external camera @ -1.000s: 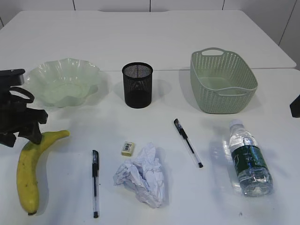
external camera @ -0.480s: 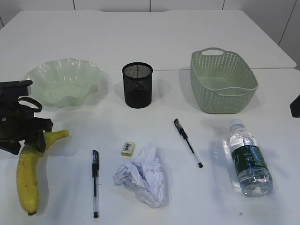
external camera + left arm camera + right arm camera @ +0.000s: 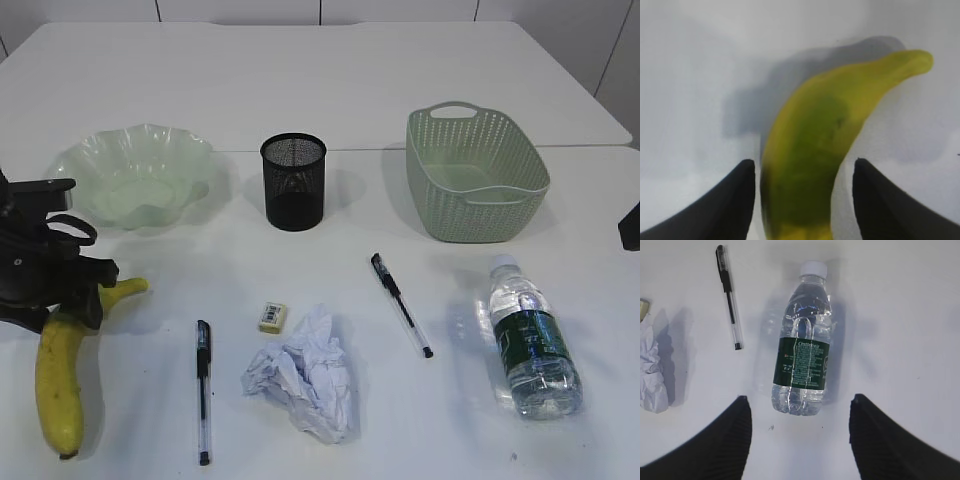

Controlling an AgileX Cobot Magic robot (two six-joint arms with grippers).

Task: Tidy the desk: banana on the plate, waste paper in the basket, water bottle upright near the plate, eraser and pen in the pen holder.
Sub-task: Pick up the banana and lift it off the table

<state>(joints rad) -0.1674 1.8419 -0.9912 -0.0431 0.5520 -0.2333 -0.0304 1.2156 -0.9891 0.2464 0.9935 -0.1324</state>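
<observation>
White desk (image 3: 330, 110): banana (image 3: 810, 150) between spread left jaws, untouched.

White desk (image 3: 300, 90) bears banana (image 3: 58, 385), plate (image 3: 135, 175), pen holder (image 3: 293, 181), basket (image 3: 475, 175), water bottle (image 3: 530, 340), waste paper (image 3: 305, 375), eraser (image 3: 272, 316), two pens (image 3: 203, 390).

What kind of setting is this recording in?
Probably a staged desk-tidying setup in a lab or office: a plain white desk holding a mesh pen holder, scattered pens, crumpled waste paper and a basket.
</observation>
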